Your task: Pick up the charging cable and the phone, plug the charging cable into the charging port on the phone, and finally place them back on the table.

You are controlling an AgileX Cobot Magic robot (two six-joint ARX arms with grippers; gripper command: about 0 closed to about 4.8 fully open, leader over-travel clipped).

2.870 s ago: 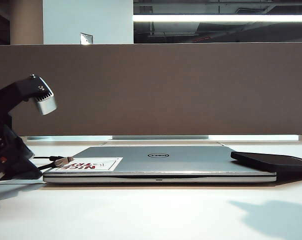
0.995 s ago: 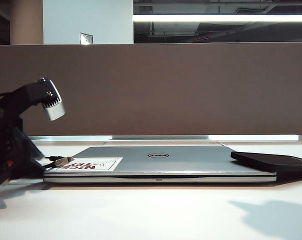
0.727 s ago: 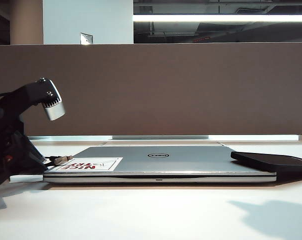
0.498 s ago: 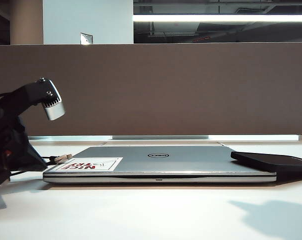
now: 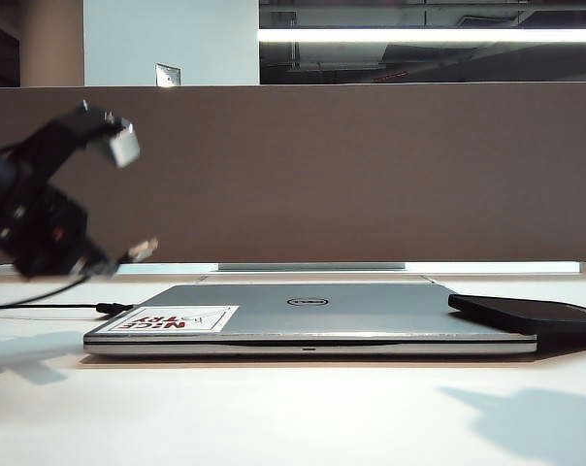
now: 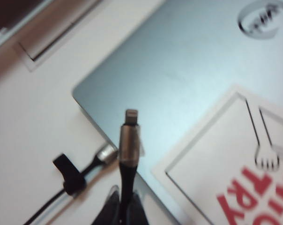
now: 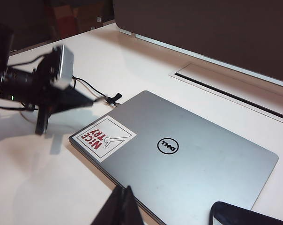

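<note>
At the far left of the exterior view I have the left gripper (image 5: pixel 107 260) up off the worktop (image 5: pixel 293 408), its fingers pinching the charging cable (image 5: pixel 41 296) just behind the plug. The silvery plug tip (image 5: pixel 143 249) sticks out to the right of the fingers and tilts slightly upward, above the left end of the laptop (image 5: pixel 312 316). The cord drops from the gripper and trails off toward the left edge of the frame. In the left wrist view the same cable (image 6: pixel 128 159) stands straight out from the pressed fingers (image 6: pixel 112 211), its plug tip (image 6: pixel 131 115) over the laptop's corner (image 6: pixel 188 70), next to the white sticker with red letters (image 6: pixel 235 173). A second black cord with a metal-sleeved plug (image 6: pixel 101 157) lies on the white worktop beside that corner.

Moving right in the exterior view, the closed silver laptop lies flat in the middle of the worktop, with the grey-brown divider panel (image 5: pixel 351 175) behind it. The phone (image 5: pixel 528 315) lies at the right, resting over the laptop's right corner.

The right gripper (image 7: pixel 124 206) shows only in its own wrist view, at the bottom edge of the frame, its fingers pressed together on nothing, above the laptop's near edge (image 7: pixel 179 159). The phone (image 7: pixel 235 215) shows at the lower right there.
</note>
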